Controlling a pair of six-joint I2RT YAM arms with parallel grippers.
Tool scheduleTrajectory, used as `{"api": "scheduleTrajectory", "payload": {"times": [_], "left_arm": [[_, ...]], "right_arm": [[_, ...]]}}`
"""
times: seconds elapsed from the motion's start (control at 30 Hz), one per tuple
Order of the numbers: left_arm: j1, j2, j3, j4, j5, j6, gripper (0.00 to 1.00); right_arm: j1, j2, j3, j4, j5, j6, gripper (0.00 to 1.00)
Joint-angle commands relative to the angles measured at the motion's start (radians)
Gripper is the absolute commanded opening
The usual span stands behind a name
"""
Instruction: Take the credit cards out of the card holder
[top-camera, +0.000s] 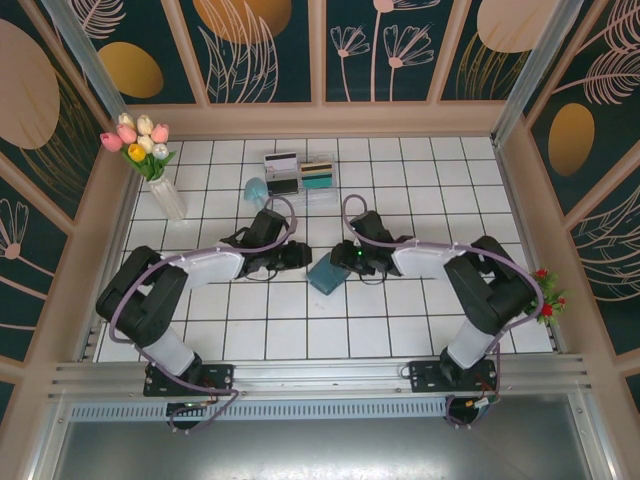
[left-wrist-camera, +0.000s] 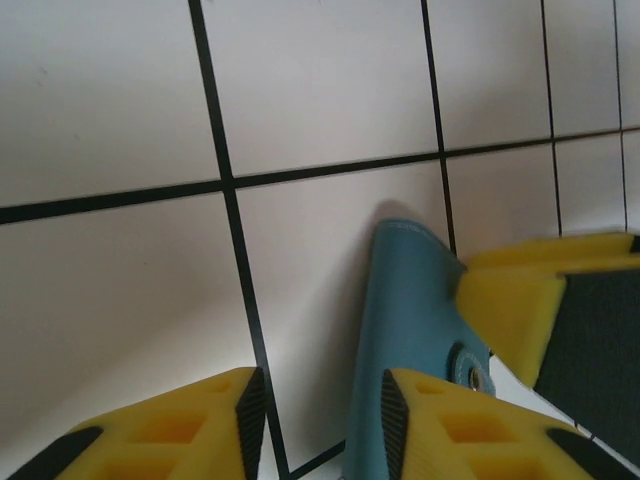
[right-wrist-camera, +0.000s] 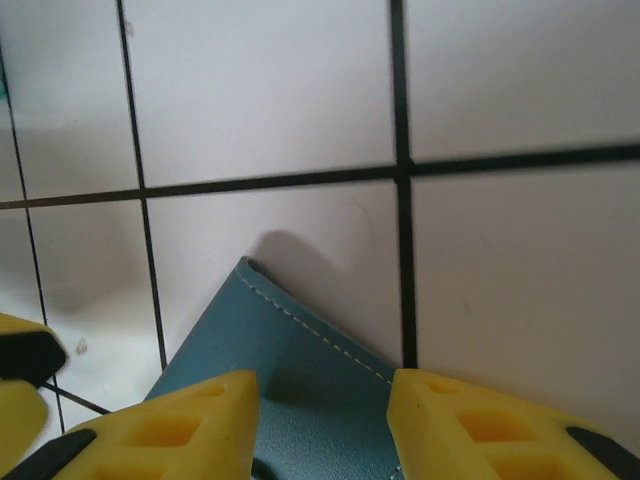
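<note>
The dark-teal card holder (top-camera: 328, 274) lies folded shut on the white tiles between my two grippers. My left gripper (top-camera: 298, 256) is open just left of it. In the left wrist view the card holder (left-wrist-camera: 415, 320) runs under the right finger, with its edge and bare tile between the fingers of the left gripper (left-wrist-camera: 315, 425). My right gripper (top-camera: 342, 256) is open over its far corner. In the right wrist view the stitched corner of the card holder (right-wrist-camera: 290, 360) lies between the fingers of the right gripper (right-wrist-camera: 322, 425). Credit cards (top-camera: 283, 166) lie in the clear box.
The clear two-compartment box (top-camera: 300, 176) stands at the back, with teal and yellow cards (top-camera: 318, 173) in its right half. A pale blue object (top-camera: 256, 188) lies beside it. A vase of tulips (top-camera: 160, 185) stands back left. Red flowers (top-camera: 546, 296) sit at the right wall.
</note>
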Motion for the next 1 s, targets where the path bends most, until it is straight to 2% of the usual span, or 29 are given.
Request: {"api": "scheduleTrajectory", "payload": {"times": [0.0, 0.13, 0.27, 0.5, 0.63, 0.8, 0.97], "left_arm": [[-0.013, 0.019, 0.024, 0.018, 0.064, 0.019, 0.35], [-0.014, 0.048, 0.023, 0.012, 0.097, 0.011, 0.35], [-0.013, 0.056, -0.014, 0.101, 0.226, -0.072, 0.4], [-0.015, 0.058, -0.02, 0.063, 0.248, -0.07, 0.4], [-0.02, 0.114, -0.012, 0.028, 0.226, -0.048, 0.37], [-0.044, 0.112, -0.029, 0.058, 0.238, -0.07, 0.34], [-0.044, 0.072, -0.068, 0.099, 0.233, -0.111, 0.33]], "right_arm": [[-0.02, 0.068, 0.043, -0.031, -0.062, -0.095, 0.43], [-0.019, 0.062, 0.058, 0.005, -0.105, -0.061, 0.43], [-0.019, 0.058, 0.046, 0.022, -0.109, -0.045, 0.43], [-0.018, 0.057, 0.029, 0.034, -0.118, -0.041, 0.43], [-0.021, 0.029, 0.072, 0.003, -0.118, -0.049, 0.43], [-0.016, -0.066, 0.117, -0.114, -0.027, -0.034, 0.44], [0.023, -0.173, 0.078, -0.235, 0.083, 0.028, 0.43]]}}
